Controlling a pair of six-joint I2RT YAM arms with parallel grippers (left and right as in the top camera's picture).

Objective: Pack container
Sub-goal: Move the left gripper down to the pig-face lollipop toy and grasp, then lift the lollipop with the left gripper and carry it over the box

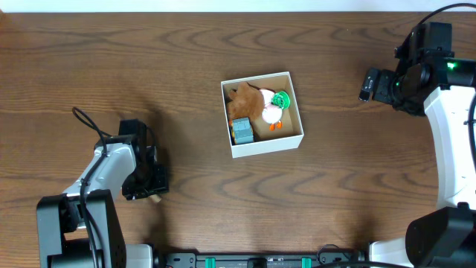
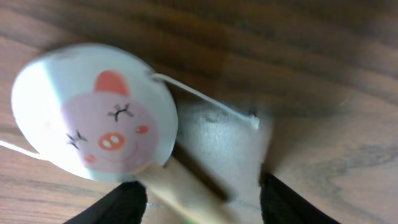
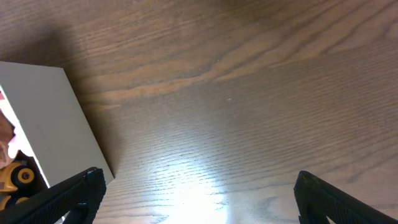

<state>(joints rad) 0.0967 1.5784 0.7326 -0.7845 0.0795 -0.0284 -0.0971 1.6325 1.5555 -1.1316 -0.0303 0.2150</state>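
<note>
White container [image 1: 268, 146], between left gripper [image 1: 154, 195], right gripper [image 1: 365, 84]

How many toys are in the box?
3. In the box: a brown plush in the far left corner, a white duck to its right, and a grey block in the near left corner. More may hide underneath.

Toys [image 1: 256, 112] lie in the container [image 1: 265, 147]; a rattle [image 2: 93, 112] lies well to its left.
</note>
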